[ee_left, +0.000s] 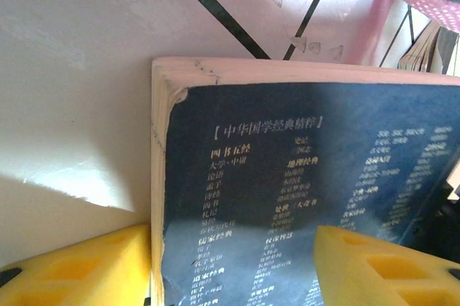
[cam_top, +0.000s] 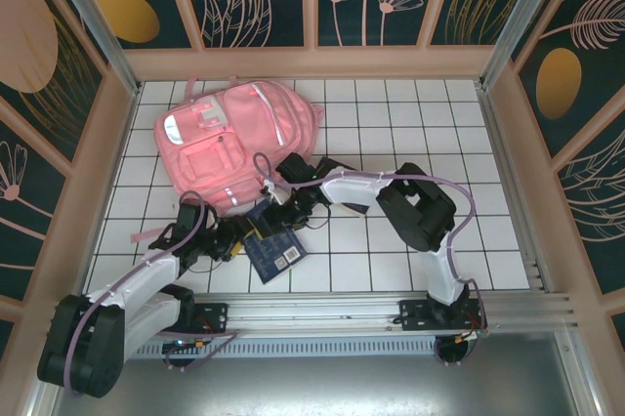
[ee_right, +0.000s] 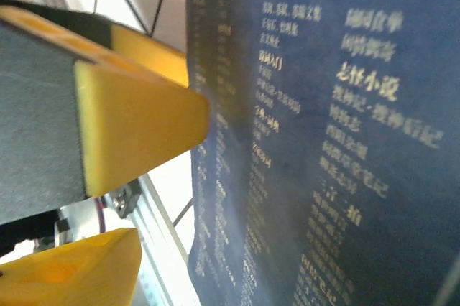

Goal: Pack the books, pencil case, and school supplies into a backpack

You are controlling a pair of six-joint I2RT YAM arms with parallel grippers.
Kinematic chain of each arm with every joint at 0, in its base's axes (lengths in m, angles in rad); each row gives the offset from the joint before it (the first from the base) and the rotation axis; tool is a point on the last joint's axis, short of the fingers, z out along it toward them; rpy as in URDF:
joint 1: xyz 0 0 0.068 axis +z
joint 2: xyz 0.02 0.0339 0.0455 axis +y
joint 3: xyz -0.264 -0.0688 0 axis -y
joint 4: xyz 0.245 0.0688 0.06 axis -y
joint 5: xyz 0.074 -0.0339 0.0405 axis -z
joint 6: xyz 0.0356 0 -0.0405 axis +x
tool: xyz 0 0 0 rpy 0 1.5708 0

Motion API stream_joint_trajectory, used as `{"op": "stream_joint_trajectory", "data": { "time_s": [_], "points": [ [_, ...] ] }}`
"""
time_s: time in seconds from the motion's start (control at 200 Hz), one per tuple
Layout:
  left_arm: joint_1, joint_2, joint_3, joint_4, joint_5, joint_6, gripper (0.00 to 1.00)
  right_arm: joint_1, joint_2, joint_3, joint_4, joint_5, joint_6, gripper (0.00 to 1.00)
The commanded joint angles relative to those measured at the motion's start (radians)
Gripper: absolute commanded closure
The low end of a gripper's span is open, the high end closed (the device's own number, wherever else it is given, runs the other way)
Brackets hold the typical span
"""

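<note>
Book (ee_left: 287,198): likely stiff, light, slick; best taken by its edge, beside backpack (cam_top: 229,143).
Left gripper (ee_left: 233,248): spread over it.
Right gripper (ee_right: 169,177): spread.

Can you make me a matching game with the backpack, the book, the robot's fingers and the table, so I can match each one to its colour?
Things:
1. backpack
2. book
3. left gripper fingers
4. table

Colours:
A. yellow
B. white
C. pink
D. dark blue

Pairs: 1-C, 2-D, 3-A, 4-B
</note>
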Motion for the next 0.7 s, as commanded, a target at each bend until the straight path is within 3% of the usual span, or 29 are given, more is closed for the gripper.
{"op": "stream_joint_trajectory", "data": {
  "time_s": [0.0,0.055,0.16,0.215,0.435,0.696],
  "points": [
    [-0.006,0.017,-0.034,0.081,0.008,0.026,0.39,-0.006,-0.026,-0.030,0.063,-0.086,0.061,0.36],
    [-0.007,0.016,-0.030,0.079,0.009,0.032,0.39,-0.012,-0.027,-0.038,0.071,-0.084,0.074,0.49],
    [-0.007,0.008,-0.003,0.050,0.005,0.059,0.39,-0.023,-0.028,-0.052,0.079,-0.072,0.087,0.86],
    [-0.006,-0.004,0.020,0.018,0.002,0.078,0.39,-0.029,-0.040,-0.068,0.092,-0.066,0.095,1.00],
    [-0.007,-0.097,0.145,-0.109,0.009,0.186,0.35,-0.106,-0.238,-0.195,0.183,-0.086,0.128,1.00],
    [-0.008,-0.124,0.256,0.071,0.267,0.286,0.31,-0.188,-0.482,-0.210,0.172,-0.201,0.109,1.00]
  ]
}}
